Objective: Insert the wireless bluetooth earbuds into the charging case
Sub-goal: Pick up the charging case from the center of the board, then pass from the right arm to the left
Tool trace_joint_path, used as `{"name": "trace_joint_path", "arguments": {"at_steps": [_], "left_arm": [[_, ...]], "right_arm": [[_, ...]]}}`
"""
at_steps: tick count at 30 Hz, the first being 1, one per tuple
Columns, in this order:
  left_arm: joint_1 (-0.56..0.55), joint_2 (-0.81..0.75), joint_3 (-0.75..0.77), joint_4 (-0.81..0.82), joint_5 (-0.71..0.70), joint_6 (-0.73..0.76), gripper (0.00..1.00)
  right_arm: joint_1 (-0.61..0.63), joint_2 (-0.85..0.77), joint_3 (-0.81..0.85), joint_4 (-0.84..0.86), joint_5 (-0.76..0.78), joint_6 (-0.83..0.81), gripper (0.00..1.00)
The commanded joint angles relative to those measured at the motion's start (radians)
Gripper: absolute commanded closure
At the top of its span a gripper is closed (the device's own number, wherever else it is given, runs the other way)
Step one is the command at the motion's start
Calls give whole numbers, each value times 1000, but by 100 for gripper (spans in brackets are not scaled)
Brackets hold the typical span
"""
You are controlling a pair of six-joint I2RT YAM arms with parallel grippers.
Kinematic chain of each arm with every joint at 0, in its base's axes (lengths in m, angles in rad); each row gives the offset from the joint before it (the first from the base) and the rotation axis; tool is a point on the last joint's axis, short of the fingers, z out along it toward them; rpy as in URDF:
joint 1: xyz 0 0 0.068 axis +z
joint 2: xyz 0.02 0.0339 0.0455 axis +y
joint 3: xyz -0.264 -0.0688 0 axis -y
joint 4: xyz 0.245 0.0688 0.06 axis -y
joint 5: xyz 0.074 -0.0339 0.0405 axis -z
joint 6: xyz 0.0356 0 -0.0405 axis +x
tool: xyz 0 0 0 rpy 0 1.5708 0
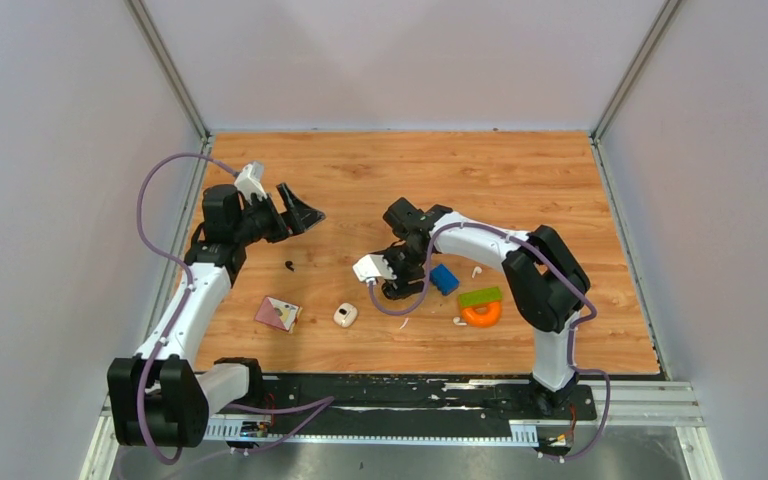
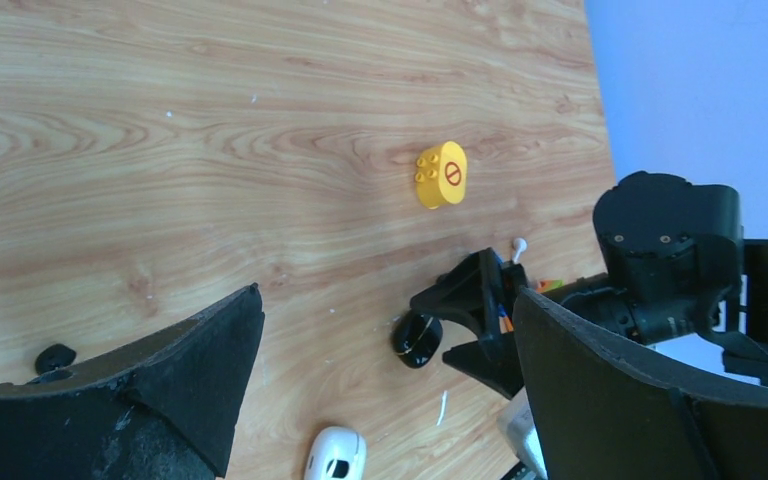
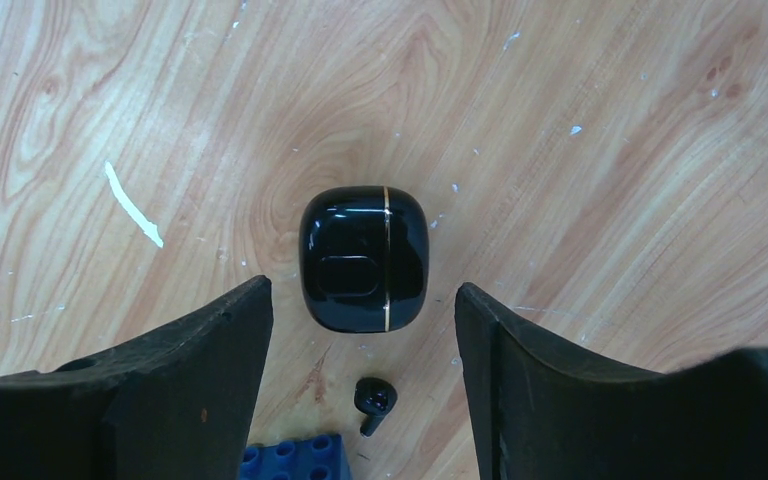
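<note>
A glossy black charging case (image 3: 364, 258) with a gold seam lies shut on the wood. My right gripper (image 3: 360, 293) hangs open over it, one finger on either side of its near end and neither touching it. A black earbud (image 3: 373, 400) lies loose just to the right of the case, between the fingers. In the top view the right gripper (image 1: 397, 283) hides this case. My left gripper (image 1: 300, 212) is open and empty at the left, above another black earbud (image 1: 289, 265). A white case (image 1: 346, 315) lies towards the front. Two white earbuds (image 1: 476, 270) (image 1: 457, 321) lie to the right.
A blue brick (image 1: 444, 278) sits right beside the right gripper. A green block (image 1: 480, 296) and an orange ring (image 1: 481, 314) lie further right. A pink card (image 1: 278, 313) is front left, and a yellow brick (image 2: 442, 174) shows in the left wrist view. Walls enclose the table.
</note>
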Motion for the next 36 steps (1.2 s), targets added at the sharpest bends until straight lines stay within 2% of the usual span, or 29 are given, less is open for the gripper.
{"name": "trace_joint_path", "arguments": {"at_steps": [1,9,12,15,22,29,32,36], "left_arm": [[9,5,-7,78,58,-39,0],[10,10,-2,63,43,-35,0],[10,16,3,53,37,-30,0],[11,22,3,40,19,-15,2],[1,58,32,50,53,54,11],[-110,109,149,79,197,140,14],[-148,147,192,160,292,95,20],[-165,210,186,362,411,-57,25]], "right_arm": [[4,22,-7,39,-12,40,34],[16,44,-14,41,-7,48,38],[19,52,-15,50,-2,60,43],[22,49,-15,71,7,98,53],[-2,-123,-5,135,69,226,62],[-16,-347,-32,317,187,409,62],[-16,-403,-51,400,244,466,60],[-16,-441,-87,504,274,498,60]]}}
